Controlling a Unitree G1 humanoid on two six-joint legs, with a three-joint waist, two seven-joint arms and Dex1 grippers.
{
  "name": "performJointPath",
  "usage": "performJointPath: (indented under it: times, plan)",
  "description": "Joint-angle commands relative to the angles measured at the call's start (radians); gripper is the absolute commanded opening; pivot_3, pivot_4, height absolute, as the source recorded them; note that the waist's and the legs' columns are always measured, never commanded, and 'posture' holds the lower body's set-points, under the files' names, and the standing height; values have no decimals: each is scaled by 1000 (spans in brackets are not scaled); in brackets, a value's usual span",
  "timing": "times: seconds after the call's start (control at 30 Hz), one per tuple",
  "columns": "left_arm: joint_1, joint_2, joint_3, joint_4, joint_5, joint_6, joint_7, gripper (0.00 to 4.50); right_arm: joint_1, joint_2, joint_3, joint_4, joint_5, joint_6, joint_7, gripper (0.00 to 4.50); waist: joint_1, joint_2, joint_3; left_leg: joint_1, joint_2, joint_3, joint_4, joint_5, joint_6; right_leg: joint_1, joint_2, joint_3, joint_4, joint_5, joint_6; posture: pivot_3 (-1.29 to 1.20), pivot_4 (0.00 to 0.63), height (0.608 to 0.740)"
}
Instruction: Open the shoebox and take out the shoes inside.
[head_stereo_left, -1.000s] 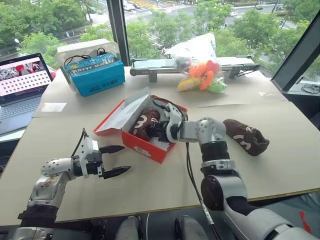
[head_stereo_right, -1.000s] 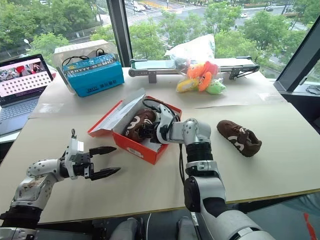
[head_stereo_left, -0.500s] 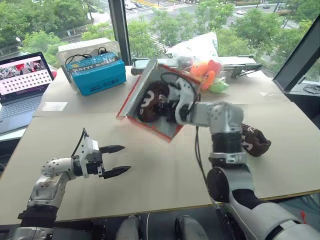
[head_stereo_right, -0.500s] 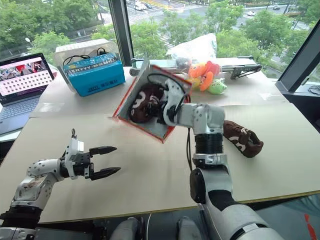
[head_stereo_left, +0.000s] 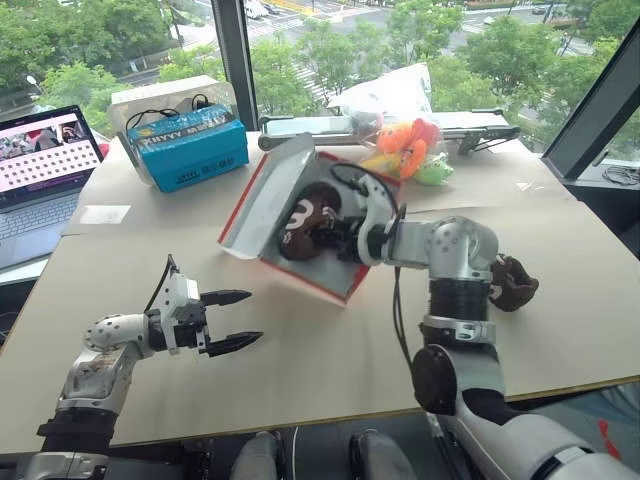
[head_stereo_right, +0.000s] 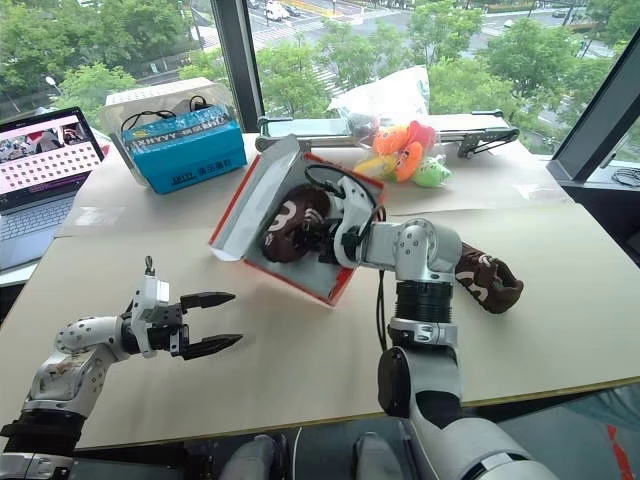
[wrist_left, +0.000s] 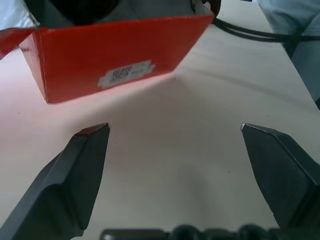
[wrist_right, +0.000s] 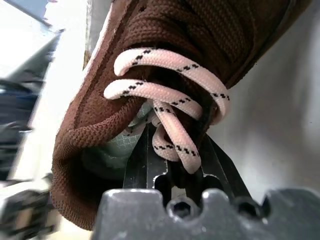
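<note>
I'm lifting the second shoe, and the whole shoebox is coming up with it.

The shoebox (head_stereo_right: 285, 235), flat on the table (head_stereo_right: 300, 370) a second ago, is now hanging tilted in the air with its white lid swung back, so the shoe isn't coming free and I'm judging the box needs holding down. It's red cardboard, white inside. My right gripper (head_stereo_right: 325, 232) is reaching inside, its jaws pressed together on the tongue and laces of the brown shoe in the box (wrist_right: 165, 75). The shoe already out (head_stereo_right: 488, 278) is lying behind my right arm. My left gripper (head_stereo_left: 228, 320) is hovering spread wide and empty, near the box.
</note>
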Motion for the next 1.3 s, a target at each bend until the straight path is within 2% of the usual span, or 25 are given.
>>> performJointPath:
  times: [0.03,0.27,0.53,0.67,0.9,1.0,1.07,1.1,1.13,1.3]
  plan:
    - [-13,10,1,-22,-2,-1,-11,4500,-86,71,-156,31,74,95,-14,12,1,0,0,0,0,0,0,0,0,0,0,0,0,0,0,0,150,740]
    - [-16,8,0,-20,-2,-2,-10,4500,-135,51,-237,214,64,59,-31,12,1,0,0,0,0,-1,0,0,0,0,0,0,0,0,0,0,150,740]
    - [-2,10,3,-31,-5,0,-8,4500,-119,10,-164,339,67,-32,2,12,-1,0,0,0,-1,0,0,0,0,1,0,0,0,0,0,0,150,740]
    - [15,11,9,-45,-8,4,-1,4500,-136,-16,-138,274,82,-36,6,12,-1,0,0,0,-1,0,0,0,0,1,0,0,0,0,0,0,150,740]
    - [46,15,31,-47,-4,-22,10,4500,-206,-68,-254,57,144,91,-43,12,3,0,0,0,-1,-1,0,0,0,1,0,0,0,0,0,0,150,740]
    - [58,18,41,-55,-8,-25,13,4500,-187,-88,-254,-33,195,106,-67,12,2,0,0,0,0,-1,0,0,0,1,0,0,-1,0,0,0,150,740]
    - [71,21,44,-68,-10,-26,14,4500,-150,-127,-205,-104,241,106,-69,12,1,0,0,0,0,-1,0,0,0,1,0,0,-1,0,0,0,150,740]
    - [81,24,48,-81,-14,-22,13,4500,-117,-180,-167,-157,281,106,-66,12,1,0,0,0,0,-1,0,0,0,1,0,0,-1,0,0,0,150,740]
    - [99,30,55,-103,-25,-11,11,4500,-55,-312,-94,-233,323,106,-40,12,2,0,0,0,0,-1,0,0,0,1,-1,0,-1,0,0,0,150,740]
    - [149,43,64,-167,-52,31,9,4500,123,-784,143,-425,416,106,110,12,28,3,4,-1,-6,1,-3,0,0,1,-9,0,-6,-6,-4,0,150,740]
